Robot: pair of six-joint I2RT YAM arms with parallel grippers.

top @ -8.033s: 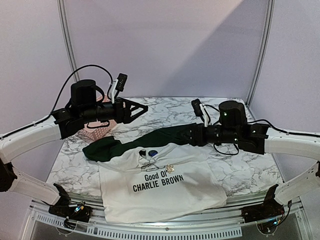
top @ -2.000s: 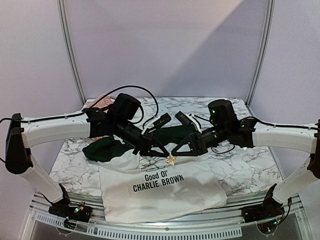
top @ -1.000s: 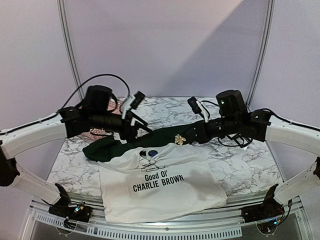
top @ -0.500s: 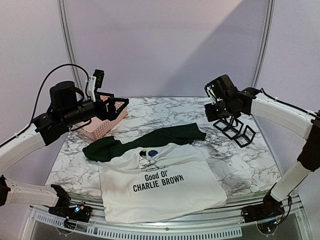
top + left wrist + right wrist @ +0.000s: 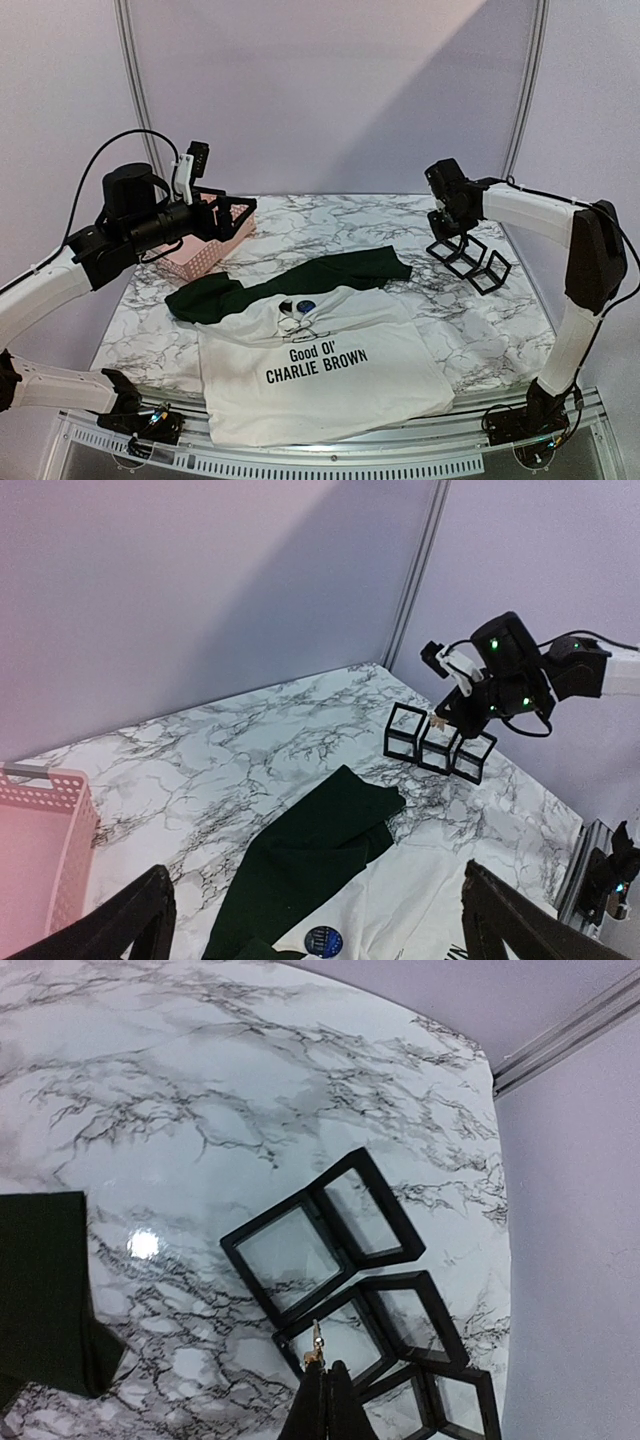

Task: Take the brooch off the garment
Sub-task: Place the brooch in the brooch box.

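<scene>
The garment [image 5: 330,385], a white T-shirt with dark green sleeves [image 5: 310,850], lies flat at the table's front. The small gold brooch [image 5: 316,1346] is off it, pinched at the tips of my right gripper [image 5: 327,1372], which is shut on it. That gripper [image 5: 446,234] points down just above the row of black open frames [image 5: 300,1250] at the back right. My left gripper [image 5: 226,214] hangs open and empty, raised at the back left over the pink basket. In its wrist view its two fingers [image 5: 125,930] stand wide apart above the shirt.
A pink perforated basket [image 5: 200,258] stands at the back left. The black frames [image 5: 472,260] sit near the table's right edge. A round blue badge [image 5: 306,306] and a thin wire piece [image 5: 298,326] rest by the shirt's collar. White walls close the back.
My right gripper carried the brooch from above the green sleeve to the back right, over the black frames. My left arm drew back to the left and its jaws opened wide.
</scene>
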